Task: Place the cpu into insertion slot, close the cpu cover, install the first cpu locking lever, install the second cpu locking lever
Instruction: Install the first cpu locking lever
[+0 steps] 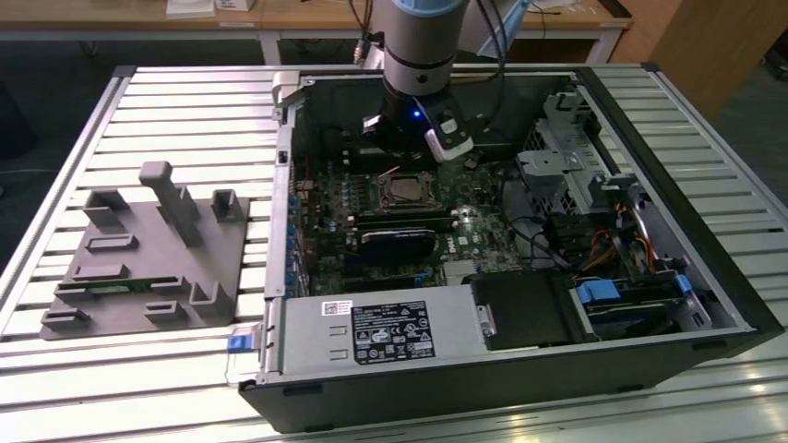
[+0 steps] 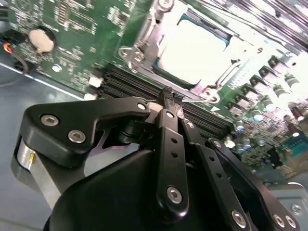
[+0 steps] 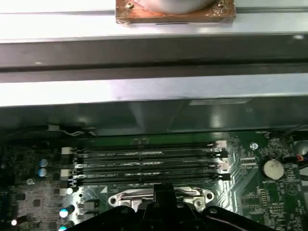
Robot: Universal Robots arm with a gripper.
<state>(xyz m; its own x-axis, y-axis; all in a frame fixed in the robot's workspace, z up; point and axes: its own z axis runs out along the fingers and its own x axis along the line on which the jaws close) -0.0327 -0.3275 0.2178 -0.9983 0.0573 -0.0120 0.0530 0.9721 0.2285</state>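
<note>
The exterior view takes in the whole scene: an open computer case (image 1: 518,305) lies on a slatted metal table (image 1: 185,101), with a grey moulded fixture (image 1: 142,254) close beside it on the exterior view's left. The arm (image 1: 416,55) reaches down into the case over the motherboard (image 1: 369,208). The insertion slot (image 1: 404,191) sits mid-board, just beside a rounded black oblong part (image 1: 397,242). From here its centre looks dark and the chip is hard to make out.

The second wrist view shows the cpu (image 2: 192,50) lying in the slot, its pale face washed out by glare. The cpu cover (image 2: 144,38) frames it and seems to lie flat. The gripper (image 2: 169,98) has its fingers pressed together with nothing visible between them. Its tips are just beside the cover's near edge, over the memory slots (image 2: 130,82), and whether they touch metal I cannot tell. Nor can I tell if either locking lever is latched. A coin battery (image 2: 41,39) sits off to one side of the board.

In the first wrist view the gripper (image 3: 163,188) is cut off at the frame edge. Beyond the memory slots the case wall (image 3: 154,91) rises close, leaving little room that way. A copper-coloured block (image 3: 175,12) beyond it is only partly in frame. Drive bays (image 1: 579,175) and cables crowd the exterior view's right
</note>
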